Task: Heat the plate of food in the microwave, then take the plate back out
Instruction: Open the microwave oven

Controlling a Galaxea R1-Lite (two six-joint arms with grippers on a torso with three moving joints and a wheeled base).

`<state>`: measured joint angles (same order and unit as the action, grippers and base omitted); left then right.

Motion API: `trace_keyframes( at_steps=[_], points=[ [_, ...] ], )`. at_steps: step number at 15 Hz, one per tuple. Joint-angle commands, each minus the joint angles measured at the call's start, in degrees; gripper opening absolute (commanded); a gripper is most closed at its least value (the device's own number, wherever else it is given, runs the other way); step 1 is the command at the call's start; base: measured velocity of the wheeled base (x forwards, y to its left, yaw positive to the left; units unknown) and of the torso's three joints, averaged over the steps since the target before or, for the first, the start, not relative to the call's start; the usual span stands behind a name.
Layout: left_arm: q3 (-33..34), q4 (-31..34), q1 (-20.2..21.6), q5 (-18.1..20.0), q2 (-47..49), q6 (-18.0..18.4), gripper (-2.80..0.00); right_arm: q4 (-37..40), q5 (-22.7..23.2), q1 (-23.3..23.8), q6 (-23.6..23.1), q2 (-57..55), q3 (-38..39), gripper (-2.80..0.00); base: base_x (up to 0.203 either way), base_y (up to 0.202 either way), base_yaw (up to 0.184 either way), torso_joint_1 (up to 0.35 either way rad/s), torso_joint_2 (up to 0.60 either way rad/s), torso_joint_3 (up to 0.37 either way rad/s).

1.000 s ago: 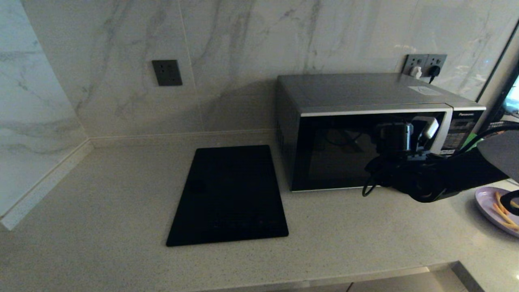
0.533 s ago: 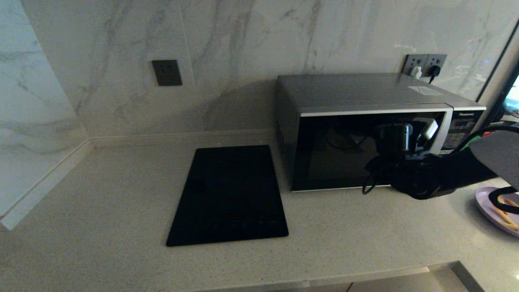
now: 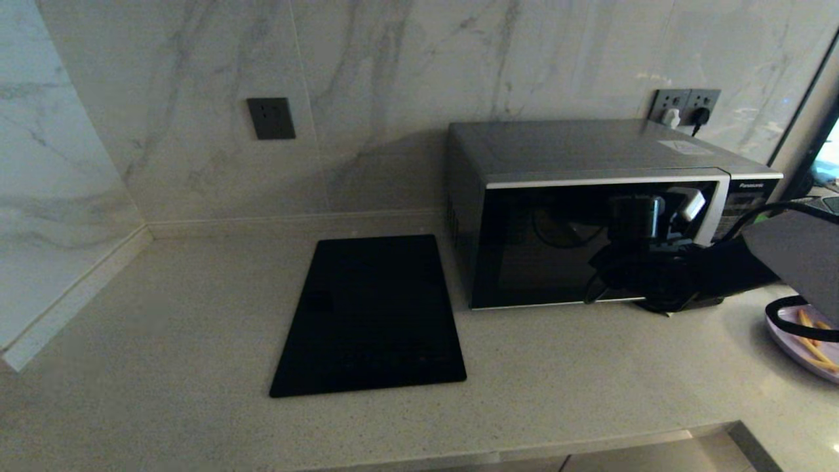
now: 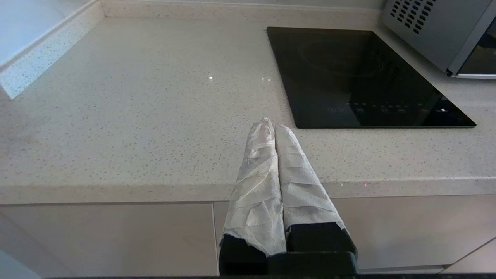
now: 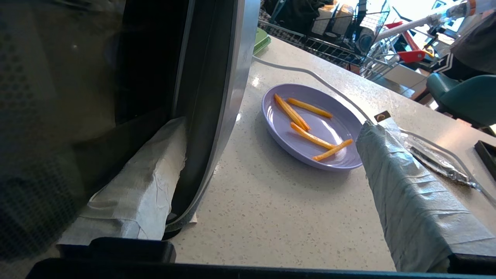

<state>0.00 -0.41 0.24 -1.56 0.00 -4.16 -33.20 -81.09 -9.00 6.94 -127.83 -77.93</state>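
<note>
The silver-grey microwave (image 3: 590,151) stands at the back right of the counter with its dark glass door (image 5: 155,58) looking shut. My right gripper (image 3: 685,213) (image 5: 271,126) is open at the door's right edge. One wrapped finger (image 5: 139,186) is tucked behind the curved silver handle strip (image 5: 228,97); the other finger (image 5: 403,193) hangs free over the counter. The lavender plate of food (image 3: 783,331) (image 5: 343,124), with a few orange sticks, sits on the counter right of the microwave, untouched. My left gripper (image 4: 273,126) is shut and empty, parked at the counter's front edge.
A flat black cooktop (image 3: 370,314) (image 4: 360,73) lies left of the microwave. Wall sockets (image 3: 685,105) with plugs sit behind it. A white cable (image 5: 310,73), a clear wrapper (image 5: 438,162) and a green board (image 5: 260,40) lie near the plate.
My right arm has shifted a little closer to the microwave's front, covering more of the plate in the head view. The door looks unmoved.
</note>
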Motion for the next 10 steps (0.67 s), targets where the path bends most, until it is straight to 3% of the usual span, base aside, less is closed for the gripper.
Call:
trace_keyframes(
  at_steps=[1, 10],
  points=[
    [0.0, 0.0, 0.0, -0.1, 0.1, -0.1, -2.8, -0.3, -0.6, 0.8, 0.0, -1.0, -0.4, 0.0, 0.0, 0.0, 0.0, 0.0, 0.0, 0.0],
    [0.0, 0.0, 0.0, 0.0, 0.1, -0.1, -2.8, -3.0, -1.7, 2.2, -0.2, -2.3, -0.9, 0.0, 0.0, 0.0, 0.0, 0.0, 0.0, 0.0]
  ],
)
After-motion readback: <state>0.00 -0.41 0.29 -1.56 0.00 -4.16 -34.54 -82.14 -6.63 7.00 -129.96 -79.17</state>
